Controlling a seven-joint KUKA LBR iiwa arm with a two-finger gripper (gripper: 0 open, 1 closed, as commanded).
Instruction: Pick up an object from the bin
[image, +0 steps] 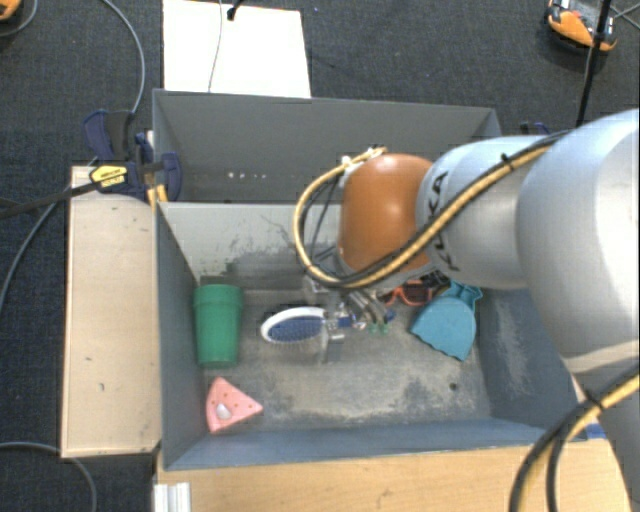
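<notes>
The gripper (335, 328) is hovering near the middle of the bin (330, 140), right at the end of a blue-and-white oval brush (292, 326), and though I cannot tell if its claw is spread, I'd say it should be straddling the brush squarely before squeezing.

In the grey metal bin (330, 140), the green plastic cylinder cup (218, 322) is at the left side of the floor, close to the left wall. The pink triangular piece (230, 405) lies in front of it, near the front-left corner and apart from the cup. To the right of the cup, about mid-floor, lies the white-and-blue oval brush (292, 326). The gripper (335, 330) is just beside the brush's right end. Further right, near the right wall, lies the blue folded soft piece (445, 325). Behind it an orange-red thing (415, 293) is partly hidden under the arm.
</notes>
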